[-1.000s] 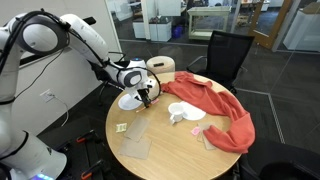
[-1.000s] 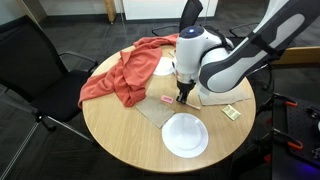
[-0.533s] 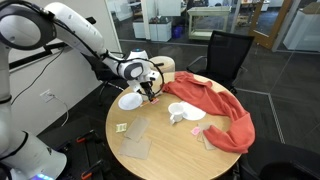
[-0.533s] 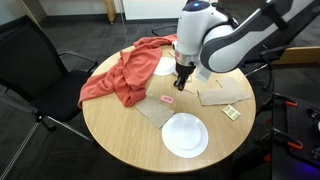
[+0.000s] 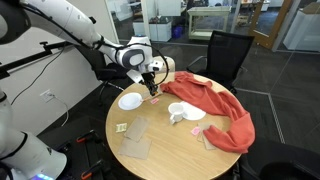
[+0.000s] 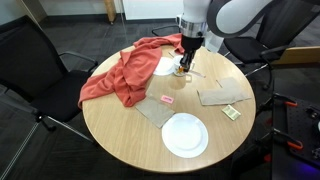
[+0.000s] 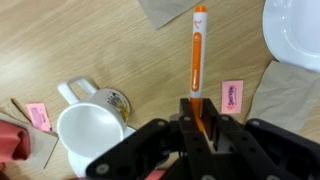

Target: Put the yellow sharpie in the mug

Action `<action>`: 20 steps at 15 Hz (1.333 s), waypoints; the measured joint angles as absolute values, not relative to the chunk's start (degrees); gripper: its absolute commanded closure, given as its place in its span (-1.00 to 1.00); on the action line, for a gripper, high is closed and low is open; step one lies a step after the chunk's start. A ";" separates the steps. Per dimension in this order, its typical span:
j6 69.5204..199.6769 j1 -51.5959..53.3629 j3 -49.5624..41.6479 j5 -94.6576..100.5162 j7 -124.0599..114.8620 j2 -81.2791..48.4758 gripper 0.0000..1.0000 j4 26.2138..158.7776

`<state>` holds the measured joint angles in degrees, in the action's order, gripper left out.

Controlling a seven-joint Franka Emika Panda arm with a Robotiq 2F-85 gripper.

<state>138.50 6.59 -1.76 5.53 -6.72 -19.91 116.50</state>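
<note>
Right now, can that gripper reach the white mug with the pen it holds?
Probably yes. The gripper, shut on the yellow sharpie, hangs close beside the mug, whose mouth faces up, empty and uncovered.

mug point(image 7: 86, 135) left of sharpie point(image 7: 198, 55) in wrist view, plate point(image 7: 295, 30) at upper right

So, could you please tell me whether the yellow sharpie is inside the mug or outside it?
Outside. In the wrist view the yellow sharpie is clamped in the claw, beside the mug, whose interior looks empty.
</note>
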 measured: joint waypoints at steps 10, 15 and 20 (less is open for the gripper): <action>133.31 3.05 -0.56 5.29 3.03 -14.07 0.68 116.12; 133.33 3.07 -0.53 5.29 3.02 -14.55 0.68 116.12; 133.36 3.32 -0.69 8.15 -1.02 -14.59 0.92 116.12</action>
